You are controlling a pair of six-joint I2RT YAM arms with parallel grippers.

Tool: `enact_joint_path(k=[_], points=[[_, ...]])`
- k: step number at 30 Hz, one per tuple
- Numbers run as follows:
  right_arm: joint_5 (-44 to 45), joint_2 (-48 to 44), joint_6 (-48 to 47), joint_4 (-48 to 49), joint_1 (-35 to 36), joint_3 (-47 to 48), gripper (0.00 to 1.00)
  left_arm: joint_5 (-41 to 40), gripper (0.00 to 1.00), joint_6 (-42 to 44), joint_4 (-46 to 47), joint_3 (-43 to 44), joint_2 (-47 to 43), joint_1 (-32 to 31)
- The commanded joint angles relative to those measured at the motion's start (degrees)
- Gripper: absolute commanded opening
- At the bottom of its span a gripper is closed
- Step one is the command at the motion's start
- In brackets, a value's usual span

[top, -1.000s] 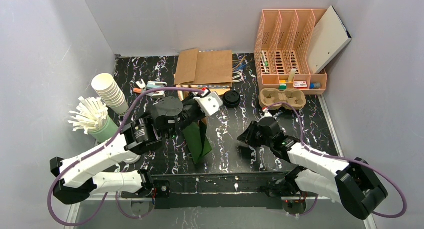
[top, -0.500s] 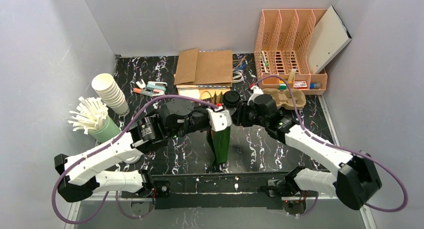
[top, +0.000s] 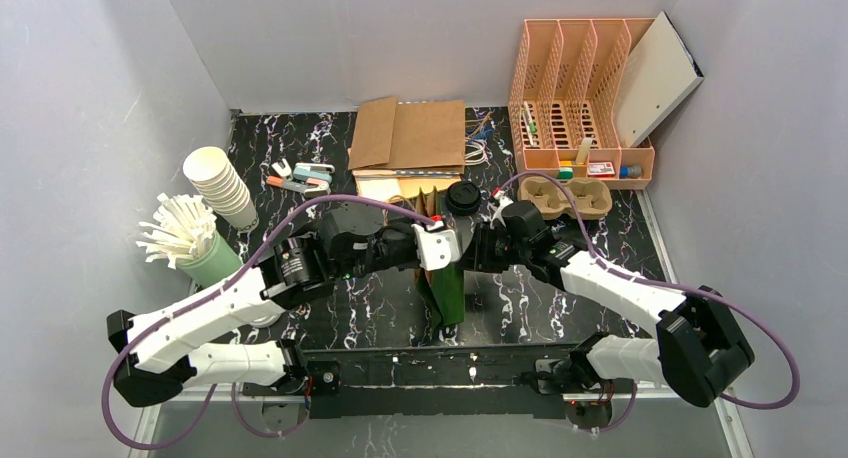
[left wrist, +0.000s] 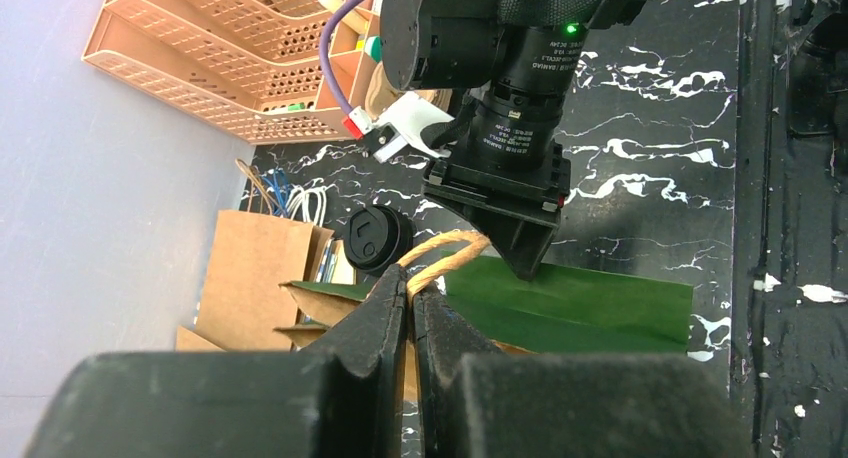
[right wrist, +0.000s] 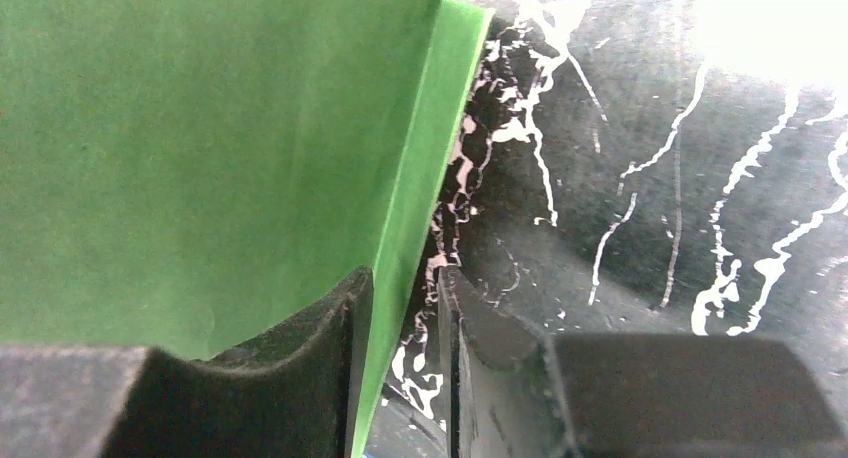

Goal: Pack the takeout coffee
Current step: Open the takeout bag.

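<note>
Flanking the green bag (top: pixel 447 290): left claw (left wrist: pixel 410 278), right claw (right wrist: pixel 405 278); black lid (top: pixel 462 198) just behind.

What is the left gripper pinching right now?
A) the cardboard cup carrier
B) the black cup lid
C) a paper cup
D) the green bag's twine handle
D: in the left wrist view the left gripper is shut on the twine handle that loops up from the green bag.
</note>
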Motion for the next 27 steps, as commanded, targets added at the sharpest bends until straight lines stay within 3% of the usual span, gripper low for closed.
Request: enact_joint_path(k=[1, 8, 12, 14, 22, 25, 27], points=[[-4.5, 1.4, 1.0, 4.0, -0.3, 0.3, 0.34, 0.8, 0.0, -0.3, 0.0, -0.9, -2.1, 0.2], [-5.7, 1.9, 2.6, 4.4, -0.4, -1.1, 0.24, 0.1, 0.0, -0.6, -0.1, -1.2, -2.8, 0.2], [-6.1, 1.1, 3.0, 4.4, -0.4, -1.4, 0.39, -0.7, 0.0, -0.6, -0.3, -1.2, -3.1, 0.2], [-6.4, 0.4, 3.3, 4.4, -0.4, -1.8, 0.41, -0.9, 0.0, -0.5, -0.6, -1.2, -3.2, 0.2], [-6.5, -1.4, 4.4, 5.5, -0.4, -3.1, 0.24, -1.0, 0.0, -0.3, -0.8, -1.4, -3.7, 0.2], [-6.9, -1.9, 4.5, 5.5, -0.3, -2.7, 0.36, -1.0, 0.0, -0.3, -1.0, -1.3, -3.8, 0.2], [-7.2, -2.2, 4.6, 5.4, -0.4, -2.6, 0.36, -0.9, 0.0, -0.4, -1.1, -1.4, -3.8, 0.2]])
